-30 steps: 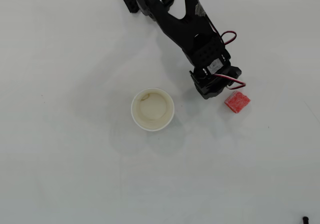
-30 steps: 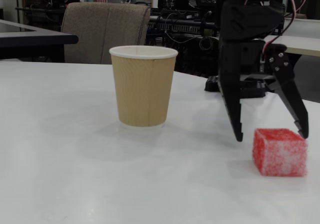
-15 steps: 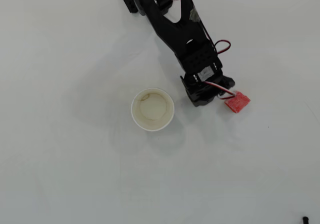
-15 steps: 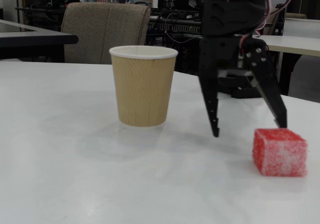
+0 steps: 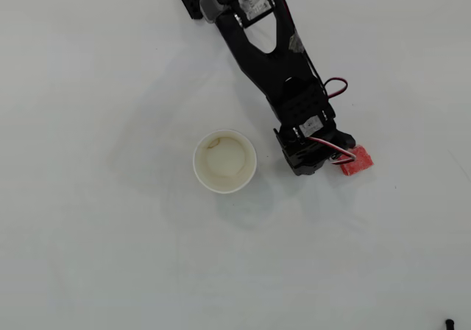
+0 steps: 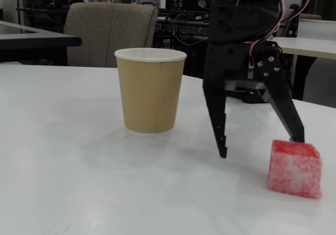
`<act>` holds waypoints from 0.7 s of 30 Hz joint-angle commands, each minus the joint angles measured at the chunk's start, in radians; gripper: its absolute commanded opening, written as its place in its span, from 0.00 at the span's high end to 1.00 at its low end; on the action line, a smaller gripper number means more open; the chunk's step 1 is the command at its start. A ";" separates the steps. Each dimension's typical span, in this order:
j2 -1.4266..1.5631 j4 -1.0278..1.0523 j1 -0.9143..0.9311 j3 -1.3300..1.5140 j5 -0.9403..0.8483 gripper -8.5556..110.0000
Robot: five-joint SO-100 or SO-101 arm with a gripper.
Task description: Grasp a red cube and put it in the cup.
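Observation:
The red cube (image 5: 357, 161) lies on the white table, right of the cup in the overhead view. In the fixed view the red cube (image 6: 294, 168) sits at the lower right, nearest the camera. The cup (image 5: 196, 162) stands upright and empty; in the fixed view the cup (image 6: 149, 93) has a brown ribbed wall and white rim. My gripper (image 6: 261, 146) points down, open and empty, between cup and cube. Its right fingertip (image 6: 298, 137) stands just behind the cube's top edge; whether it touches I cannot tell. In the overhead view the gripper (image 5: 322, 162) hides its own fingertips.
My black arm (image 5: 272, 50) reaches in from the top of the overhead view. A small black thing (image 5: 449, 323) lies at the bottom right corner. In the fixed view a chair (image 6: 110, 33) and other tables stand beyond the table's far edge.

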 commanded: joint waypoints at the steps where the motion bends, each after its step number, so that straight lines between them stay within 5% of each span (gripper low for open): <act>1: 0.035 0.002 -0.018 -0.060 0.015 0.64; 21: 0.041 -0.025 -0.069 -0.054 0.014 0.64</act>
